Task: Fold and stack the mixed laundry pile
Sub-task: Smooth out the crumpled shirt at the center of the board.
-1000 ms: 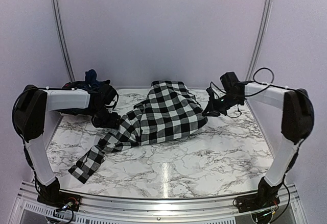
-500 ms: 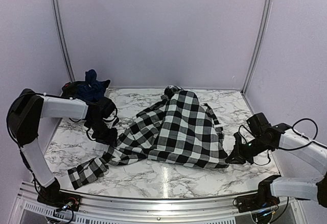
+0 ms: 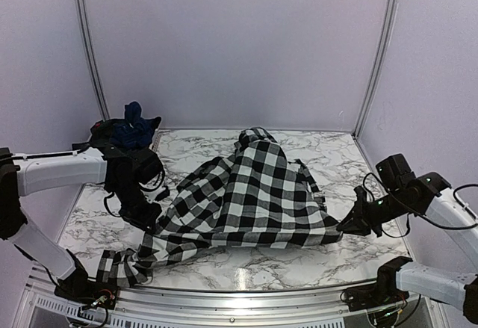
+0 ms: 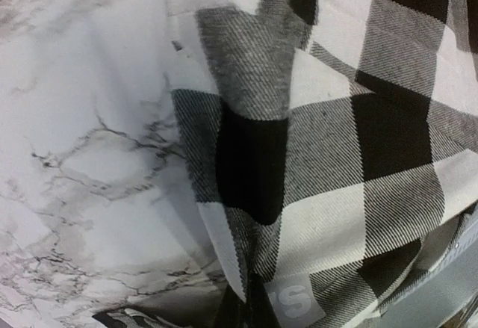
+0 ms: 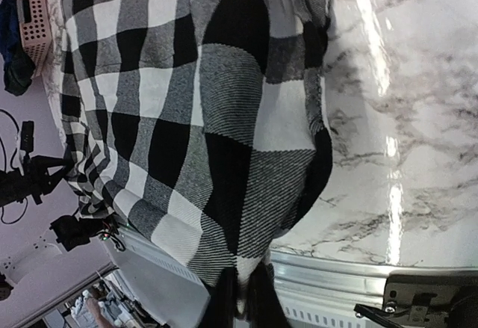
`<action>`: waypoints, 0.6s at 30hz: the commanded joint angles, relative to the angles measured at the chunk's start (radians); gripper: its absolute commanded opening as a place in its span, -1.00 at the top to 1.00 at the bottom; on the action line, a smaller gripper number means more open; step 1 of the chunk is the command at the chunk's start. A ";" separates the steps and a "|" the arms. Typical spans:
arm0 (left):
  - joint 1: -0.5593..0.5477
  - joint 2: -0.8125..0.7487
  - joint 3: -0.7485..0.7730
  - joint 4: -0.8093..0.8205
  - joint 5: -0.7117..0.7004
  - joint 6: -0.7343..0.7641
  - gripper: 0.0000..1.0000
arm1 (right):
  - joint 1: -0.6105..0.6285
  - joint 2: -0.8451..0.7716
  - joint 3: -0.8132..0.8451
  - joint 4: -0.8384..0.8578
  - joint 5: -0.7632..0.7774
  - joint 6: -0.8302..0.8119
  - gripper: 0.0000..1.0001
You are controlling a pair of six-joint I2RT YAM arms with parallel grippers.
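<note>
The black-and-white checked shirt lies stretched across the marble table between my two grippers. My left gripper is shut on the shirt's left edge, and a sleeve trails toward the near left corner. In the left wrist view the checked cloth fills most of the frame and runs down into the shut left gripper. My right gripper is shut on the shirt's right corner. In the right wrist view the corner of the shirt is pinched in that gripper. The other garments, navy and dark, sit heaped at the back left.
The table's metal front rail runs along the near edge, also visible as the rail under the right gripper. Pale walls close in the back and sides. A beige perforated object sits by the dark clothes.
The left gripper shut on the shirt's left edge and drew it nearer. The right gripper pulled the right corner from the back to the near right, spreading the shirt out.
</note>
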 commanded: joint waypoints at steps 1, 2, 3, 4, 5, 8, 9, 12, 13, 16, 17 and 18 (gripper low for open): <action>-0.058 -0.027 0.023 -0.131 0.056 -0.076 0.40 | 0.005 -0.015 -0.004 -0.086 -0.045 -0.043 0.15; -0.057 -0.043 0.048 -0.118 0.062 -0.090 0.08 | 0.004 -0.007 0.034 -0.086 -0.026 -0.061 -0.13; -0.054 -0.063 0.075 -0.096 0.045 -0.100 -0.08 | 0.005 0.006 0.076 -0.070 -0.003 -0.076 -0.31; -0.044 -0.078 0.105 -0.066 0.018 -0.108 -0.20 | 0.005 0.020 0.114 -0.040 0.016 -0.087 -0.45; -0.028 -0.088 0.132 -0.026 -0.008 -0.114 -0.33 | 0.002 0.047 0.145 0.004 0.037 -0.104 -0.54; 0.073 -0.016 0.233 0.097 -0.032 -0.148 -0.37 | -0.003 0.169 0.227 0.133 0.134 -0.176 -0.59; 0.106 0.033 0.273 0.127 -0.042 -0.158 -0.30 | -0.008 0.221 0.247 0.191 0.154 -0.203 -0.59; 0.156 0.210 0.435 0.195 -0.084 -0.107 -0.18 | -0.032 0.382 0.318 0.352 0.232 -0.310 -0.56; 0.160 0.284 0.504 0.197 -0.101 -0.082 -0.16 | -0.041 0.433 0.338 0.402 0.264 -0.337 -0.52; 0.180 0.505 0.752 0.198 -0.083 -0.036 -0.07 | -0.085 0.601 0.398 0.535 0.270 -0.402 -0.43; 0.182 0.566 0.832 0.199 -0.069 -0.029 -0.05 | -0.100 0.661 0.426 0.566 0.269 -0.418 -0.36; 0.183 0.629 0.901 0.196 -0.063 -0.020 -0.04 | -0.105 0.721 0.458 0.591 0.262 -0.439 -0.34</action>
